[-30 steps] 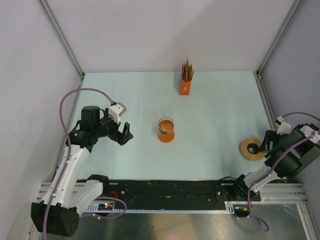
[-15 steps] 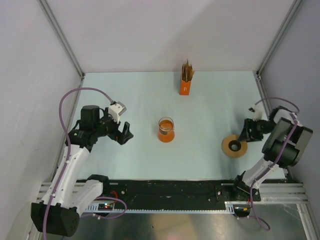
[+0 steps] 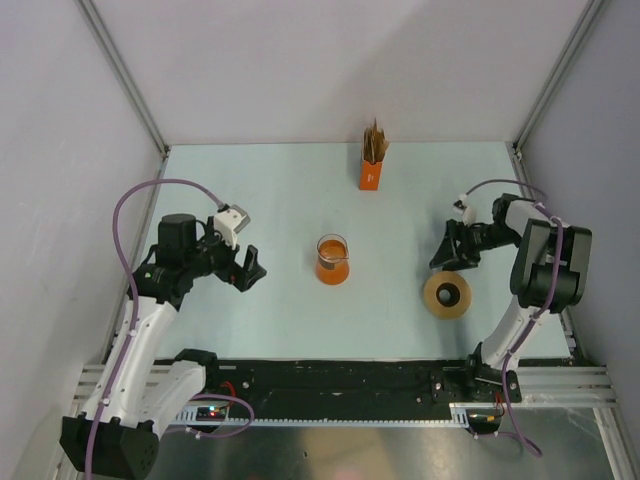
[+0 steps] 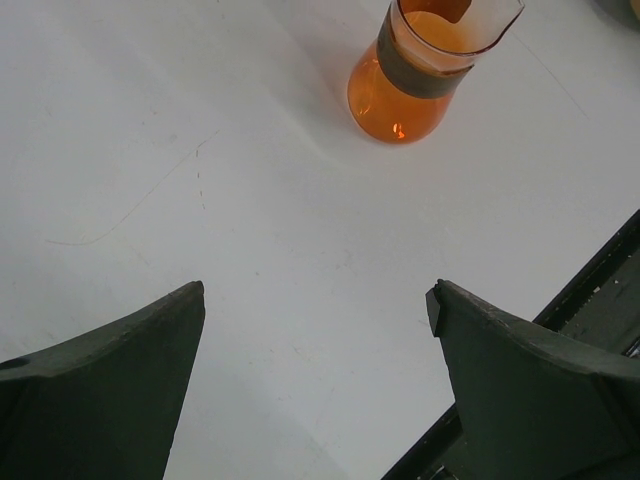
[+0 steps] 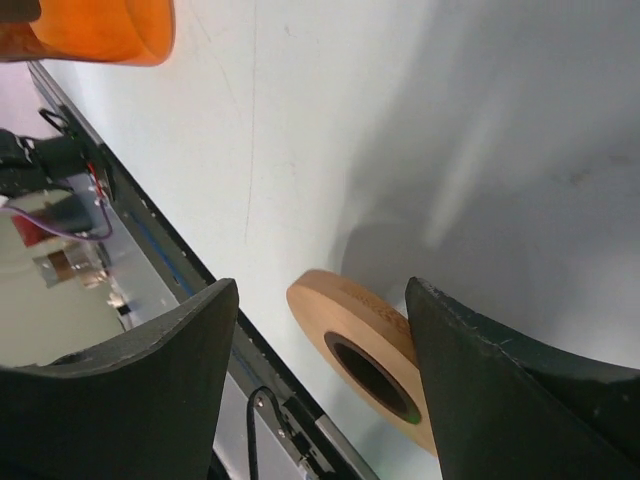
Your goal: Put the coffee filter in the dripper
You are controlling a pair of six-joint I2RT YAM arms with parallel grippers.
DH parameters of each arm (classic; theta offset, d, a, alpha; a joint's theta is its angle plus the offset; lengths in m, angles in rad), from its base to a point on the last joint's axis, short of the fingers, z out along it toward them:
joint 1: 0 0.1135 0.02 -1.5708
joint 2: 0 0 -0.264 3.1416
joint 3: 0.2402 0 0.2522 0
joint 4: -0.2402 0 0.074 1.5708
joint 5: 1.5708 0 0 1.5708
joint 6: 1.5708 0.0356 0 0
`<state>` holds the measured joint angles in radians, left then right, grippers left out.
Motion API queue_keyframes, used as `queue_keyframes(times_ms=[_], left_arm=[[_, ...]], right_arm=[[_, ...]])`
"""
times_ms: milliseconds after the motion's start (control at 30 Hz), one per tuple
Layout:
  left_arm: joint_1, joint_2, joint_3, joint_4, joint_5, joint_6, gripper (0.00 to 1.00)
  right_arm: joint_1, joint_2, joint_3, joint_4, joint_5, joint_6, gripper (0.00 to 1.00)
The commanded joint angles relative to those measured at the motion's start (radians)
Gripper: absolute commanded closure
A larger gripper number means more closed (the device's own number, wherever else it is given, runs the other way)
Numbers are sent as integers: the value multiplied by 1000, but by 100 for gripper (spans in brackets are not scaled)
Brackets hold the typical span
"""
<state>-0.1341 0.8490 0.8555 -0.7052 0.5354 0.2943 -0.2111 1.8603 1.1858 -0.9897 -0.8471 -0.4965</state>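
Observation:
No coffee filter is in view as a single sheet, but the dripper is in view. My right gripper (image 3: 443, 258) (image 5: 321, 285) hovers open at the table's right, with nothing between its fingers. Just in front of it a flat round tan disc (image 3: 435, 302) (image 5: 350, 318) with a dark centre hole lies on the table. In the right wrist view the disc shows beyond the gap, partly behind the right finger. My left gripper (image 3: 254, 270) (image 4: 316, 290) is wide open over bare table, left of the orange dripper.
The orange glass dripper (image 3: 333, 262) (image 4: 425, 75) (image 5: 90, 30) stands mid-table. A small orange box (image 3: 370, 176) with bunched brown paper filters stands at the back. A black rail (image 3: 340, 375) (image 5: 150, 230) runs along the near edge. Walls enclose three sides.
My right gripper swung from the front right corner leftward and back, and the tan disc came leftward with it. The disc now lies apart from the open fingers. The left arm stayed put.

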Motion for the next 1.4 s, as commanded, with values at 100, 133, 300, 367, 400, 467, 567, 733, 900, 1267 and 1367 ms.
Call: queue_keyframes(times_ms=[100,133,300,367,400,467,567,733,900,1267,1367], left_arm=[[-6,-26,-9,15,31,-35,0],[-6,-26,-8,16,32,-36,0],[-6,-20,-3,17,37,-41,0],[-6,-17,-3,18,38,-43,0],[-6,-17,-4,19,38,-45,0],[-6,-21,-6,19,41,-48,0],[-6,-29,-14,19,42,-49,0],[-6,-39,-26,19,41,-44,0],[-6,-43,-32,19,43,-42,0],[-6,-35,-23,20,35,-50,0],[-5,-27,-13,20,22,-65,0]], right_arm=[[-182,13,23,-84,21,-37,25],[-204,25,22,-92,30,-49,25],[-271,87,15,-131,70,-110,30],[-278,112,9,-144,73,-126,34],[-281,121,7,-148,73,-128,36],[-285,133,-1,-153,69,-127,38],[-288,138,-8,-158,51,-134,49],[-292,136,-8,-213,-22,-165,71],[-301,100,-8,-262,-74,-210,93],[-223,-20,41,-401,-281,-294,100],[-182,-51,81,-463,-383,-307,100]])
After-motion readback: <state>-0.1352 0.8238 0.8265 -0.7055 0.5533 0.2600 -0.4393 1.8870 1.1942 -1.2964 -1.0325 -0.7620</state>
